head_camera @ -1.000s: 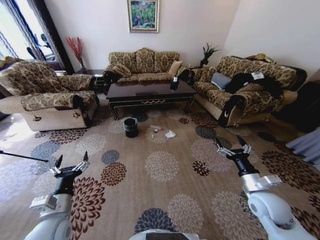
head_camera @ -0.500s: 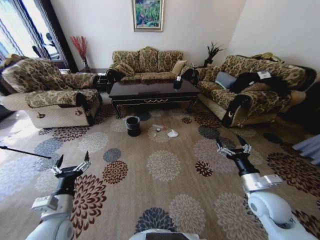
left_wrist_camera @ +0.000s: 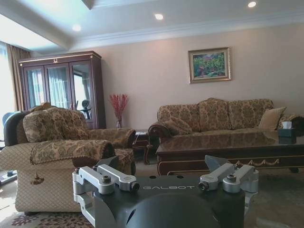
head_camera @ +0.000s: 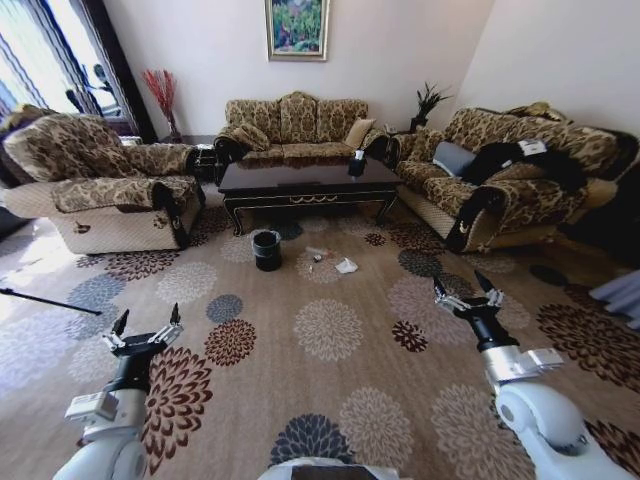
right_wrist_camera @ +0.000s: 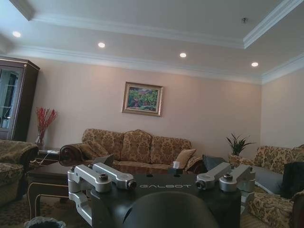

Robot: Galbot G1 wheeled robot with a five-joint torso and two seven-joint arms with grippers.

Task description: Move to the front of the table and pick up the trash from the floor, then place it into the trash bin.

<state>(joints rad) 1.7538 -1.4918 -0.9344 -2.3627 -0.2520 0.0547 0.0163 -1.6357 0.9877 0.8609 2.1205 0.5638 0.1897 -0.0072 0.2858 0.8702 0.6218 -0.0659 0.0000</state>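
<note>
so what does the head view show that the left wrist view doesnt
Head view alone: the trash bin on the floor, the trash scattered beside it in front of the table, the open right tool, and the right-hand sofa.

Left wrist view alone: ceiling spotlights.

Both: the table, the back sofa, the painting, the left armchair, the glass-door cabinet, and the open left tool, held high over the carpet.

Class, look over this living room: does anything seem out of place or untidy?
Yes: litter lies on the floor in front of the table, a white paper wad and smaller bits beside it, though the trash bin stands close by. Dark clothing is draped over the right sofa.
</note>
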